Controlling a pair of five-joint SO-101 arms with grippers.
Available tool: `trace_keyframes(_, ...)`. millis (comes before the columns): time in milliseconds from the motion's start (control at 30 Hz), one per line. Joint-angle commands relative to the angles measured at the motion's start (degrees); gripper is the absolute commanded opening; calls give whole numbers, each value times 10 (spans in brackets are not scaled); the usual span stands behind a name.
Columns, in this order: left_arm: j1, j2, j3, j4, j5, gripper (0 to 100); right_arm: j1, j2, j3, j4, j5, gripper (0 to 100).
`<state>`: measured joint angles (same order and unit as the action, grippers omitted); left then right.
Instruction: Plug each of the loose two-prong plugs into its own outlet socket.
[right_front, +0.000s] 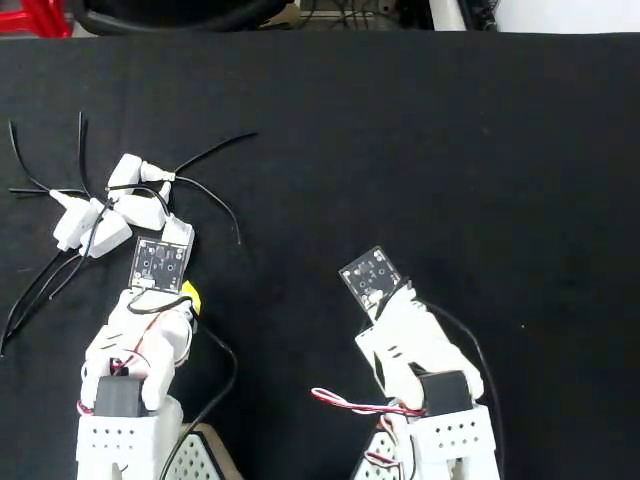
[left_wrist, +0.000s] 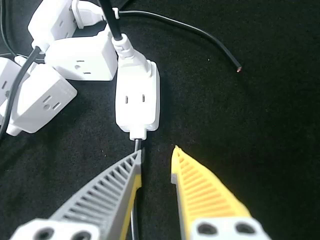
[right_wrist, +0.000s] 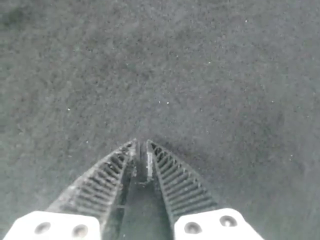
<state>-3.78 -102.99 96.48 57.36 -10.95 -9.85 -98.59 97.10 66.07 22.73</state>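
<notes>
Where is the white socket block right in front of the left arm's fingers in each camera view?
High view: socket block, left of centre, just ahead of the left arm.
Left wrist view: socket block centred, beyond the open fingers.
Right wrist view: black cloth past its shut fingers.
Shared landmark: the loose black wire curving beside it.

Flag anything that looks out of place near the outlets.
The white outlet blocks lie jumbled at odd angles, their black cords crossing. One cord ends in a bare cut tip, with no plug on it.
</notes>
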Motion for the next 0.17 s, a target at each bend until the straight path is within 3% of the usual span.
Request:
trace_keyframes(0,3,-4,9,0,4,105,0,-7,0,2,3,15)
trace_keyframes(133,3,-4,9,0,4,105,0,-7,0,2,3,15)
